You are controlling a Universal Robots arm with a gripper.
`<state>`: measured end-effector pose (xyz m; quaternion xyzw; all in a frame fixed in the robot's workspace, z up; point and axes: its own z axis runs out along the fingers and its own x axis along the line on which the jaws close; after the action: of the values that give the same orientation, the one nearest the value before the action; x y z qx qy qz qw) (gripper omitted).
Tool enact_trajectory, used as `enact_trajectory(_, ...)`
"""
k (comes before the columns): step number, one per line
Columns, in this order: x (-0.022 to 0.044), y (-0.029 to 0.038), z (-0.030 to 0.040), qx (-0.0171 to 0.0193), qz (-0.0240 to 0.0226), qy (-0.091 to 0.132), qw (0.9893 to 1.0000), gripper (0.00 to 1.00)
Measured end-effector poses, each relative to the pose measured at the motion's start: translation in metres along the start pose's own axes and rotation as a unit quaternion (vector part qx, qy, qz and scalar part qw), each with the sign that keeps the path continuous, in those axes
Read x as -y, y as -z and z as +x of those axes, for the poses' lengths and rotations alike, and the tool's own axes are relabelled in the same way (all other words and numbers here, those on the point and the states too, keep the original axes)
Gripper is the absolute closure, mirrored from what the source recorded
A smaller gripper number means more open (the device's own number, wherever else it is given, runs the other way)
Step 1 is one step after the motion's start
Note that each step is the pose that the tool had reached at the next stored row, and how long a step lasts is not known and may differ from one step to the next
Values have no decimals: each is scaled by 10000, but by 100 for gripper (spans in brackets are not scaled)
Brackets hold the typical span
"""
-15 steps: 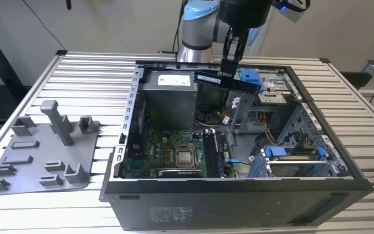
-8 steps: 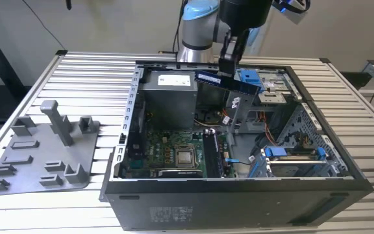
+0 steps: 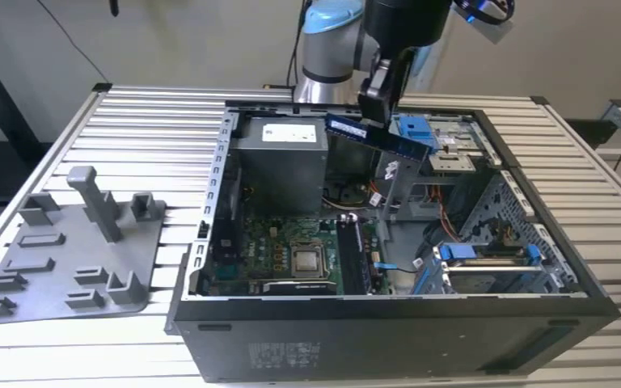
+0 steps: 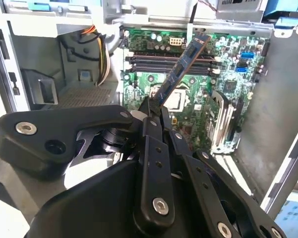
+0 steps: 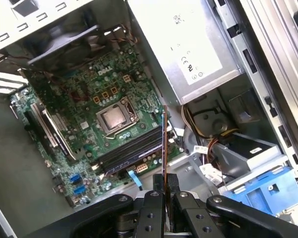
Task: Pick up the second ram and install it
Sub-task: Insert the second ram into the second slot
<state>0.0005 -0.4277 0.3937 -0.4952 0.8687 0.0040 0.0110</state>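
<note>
The second ram (image 3: 381, 137) is a long dark stick with a row of chips, held tilted in the air above the open computer case (image 3: 397, 307). My gripper (image 3: 377, 103) is shut on it near its middle. In the second wrist view the ram (image 4: 181, 68) juts out from the gripper (image 4: 154, 107) over the green motherboard (image 4: 238, 74). In the first wrist view the ram (image 5: 164, 144) shows edge-on, rising from the gripper (image 5: 167, 182). The long black memory slots (image 3: 352, 250) (image 4: 168, 62) (image 5: 129, 151) lie below it, beside the processor (image 5: 114, 119).
A grey power supply (image 3: 278, 162) fills the case's back corner on the exterior view's left. Blue drive brackets (image 3: 483, 255) and cables sit on the exterior view's right. A grey plastic fixture (image 3: 62, 259) with an upright post (image 3: 95, 202) lies on the slatted table outside the case.
</note>
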Motion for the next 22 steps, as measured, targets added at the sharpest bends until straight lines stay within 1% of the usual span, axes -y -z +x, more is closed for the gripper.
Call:
enact_trajectory(3,0,0,0,-1,4,-186,9998,86)
enact_trajectory(6,0,0,0,-1,9,-378,9993,86)
enact_trajectory(9,0,0,0,-3,13,-590,9983,86)
enact_trajectory(11,0,-1,0,-3,17,-748,9972,86)
enact_trajectory(14,0,-1,0,-4,23,-981,9952,86)
enact_trajectory(17,0,-1,0,-5,28,-1216,9926,86)
enact_trajectory(20,0,-1,0,-6,33,-1445,9895,86)
enact_trajectory(22,0,-1,0,-6,37,-1599,9871,86)
